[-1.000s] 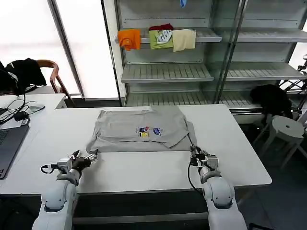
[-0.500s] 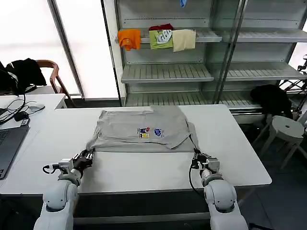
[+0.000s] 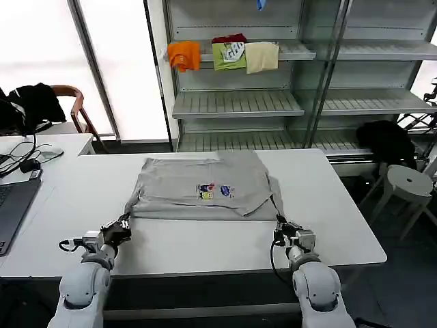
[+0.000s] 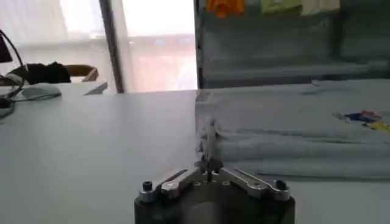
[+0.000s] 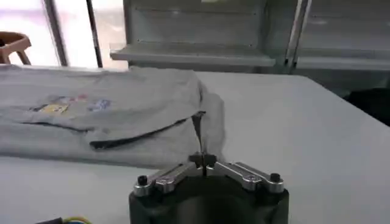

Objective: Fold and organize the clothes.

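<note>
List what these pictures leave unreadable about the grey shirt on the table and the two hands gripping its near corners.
- Grey shirt: the chest print is too small to read in the head view and blurred in both wrist views.
- Layers beneath the shirt's top layer: covered by the folded fabric.
- Left hand and right hand: how much cloth sits between the closed fingertips; the fingertips hide it.

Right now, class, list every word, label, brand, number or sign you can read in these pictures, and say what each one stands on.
No text can be read.
Grey shirt on the white table: small multicoloured chest print, too small to read.
Green garment on the shelf: a white print, too blurred to read.
Left gripper and right gripper, each pinching a shirt corner: no markings to read.
</note>
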